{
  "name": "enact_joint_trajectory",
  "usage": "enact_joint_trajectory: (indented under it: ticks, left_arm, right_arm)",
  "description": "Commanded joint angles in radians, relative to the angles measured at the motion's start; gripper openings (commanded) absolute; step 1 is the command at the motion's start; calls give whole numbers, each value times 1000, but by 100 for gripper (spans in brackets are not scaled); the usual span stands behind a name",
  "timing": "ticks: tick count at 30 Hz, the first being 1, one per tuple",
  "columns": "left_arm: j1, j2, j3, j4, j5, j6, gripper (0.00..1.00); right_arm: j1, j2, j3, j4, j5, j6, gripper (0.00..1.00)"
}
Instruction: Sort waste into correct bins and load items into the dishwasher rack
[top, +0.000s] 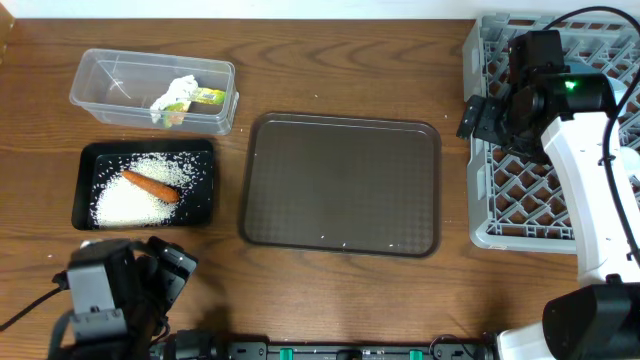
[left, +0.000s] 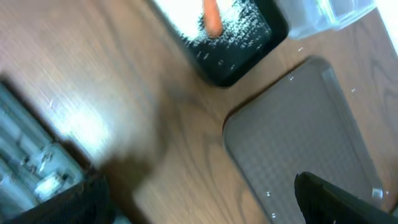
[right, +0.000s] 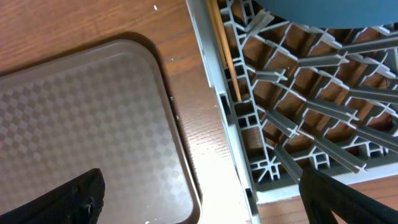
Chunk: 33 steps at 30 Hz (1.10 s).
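Orange carrot (top: 150, 185) on white rice (top: 125, 205), black tray (top: 150, 147); left gripper (left: 199, 199), right gripper (right: 202, 199) released

No writing, number or sign can be read anywhere. The one printed surface is the green-yellow snack wrapper (top: 205, 96) lying in the clear tub (top: 100, 62), and its print is too small to make out.
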Motion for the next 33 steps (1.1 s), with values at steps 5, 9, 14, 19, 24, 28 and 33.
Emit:
enact_joint_trajectory:
  ticks: [5,9,14,19,24,28,33]
  left_arm:
    - [-148,-208,-264,390,5,340,98]
    - [-210,-308,-422,574,7,414,98]
    - [-213,-416,-606,741,7,413,98]
    - [-212,-525,-742,884,10,420,98]
    - [-212,-626,-835,976,10,453,98]
    - [-199,-623,-889,1066,10,487,98]
    - [-172,-624,-998,1242,11,487,98]
  right_arm:
    - [-6,4,5,2,3,0,99]
    - [-6,4,5,2,3,0,99]
    - [-6,4,5,2,3,0,99]
    - [-6,4,5,2,3,0,99]
    - [-6,4,5,2,3,0,99]
    - [-6,4,5,2,3,0,99]
    - [-6,4,5,2,3,0,99]
